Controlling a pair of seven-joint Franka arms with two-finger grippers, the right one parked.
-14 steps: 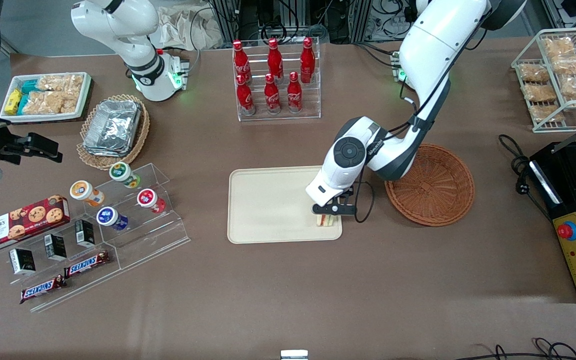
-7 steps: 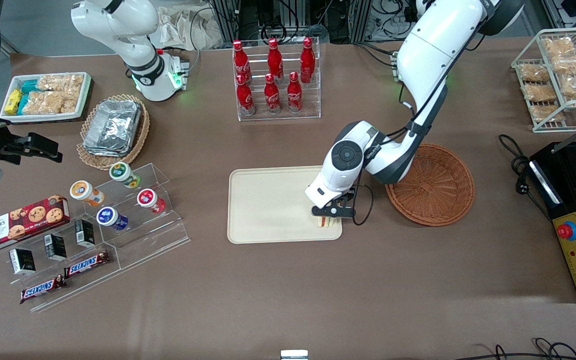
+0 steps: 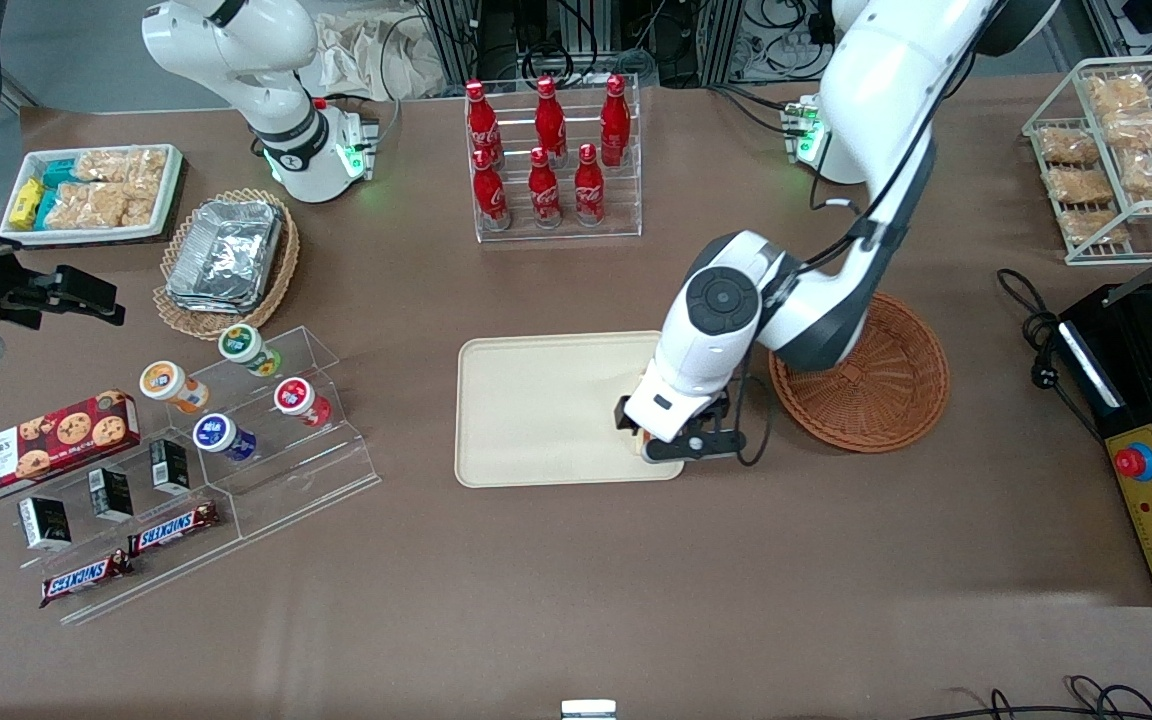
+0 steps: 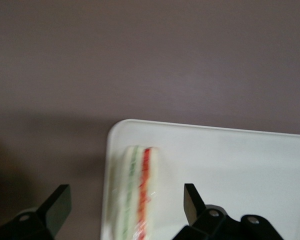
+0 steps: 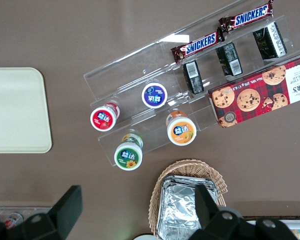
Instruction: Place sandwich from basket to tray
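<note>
On cream tray (image 3: pixel 536 410), at corner nearest camera and toward basket, sandwich (image 4: pixel 136 192) lies released, red and green filling edge showing; left gripper (image 4: pixel 127 210) rises well above it, fingers (image 4: pixel 192 200) spread wide on either side, holding nothing, one finger over bare brown table; front view shows gripper (image 3: pixel 671 440) over same tray corner, sandwich hidden beneath wrist; reddish-brown wicker basket (image 3: pixel 871 385) sits beside tray, toward working arm's end; farther off, clear rack of red cola bottles (image 3: pixel 548 160).
</note>
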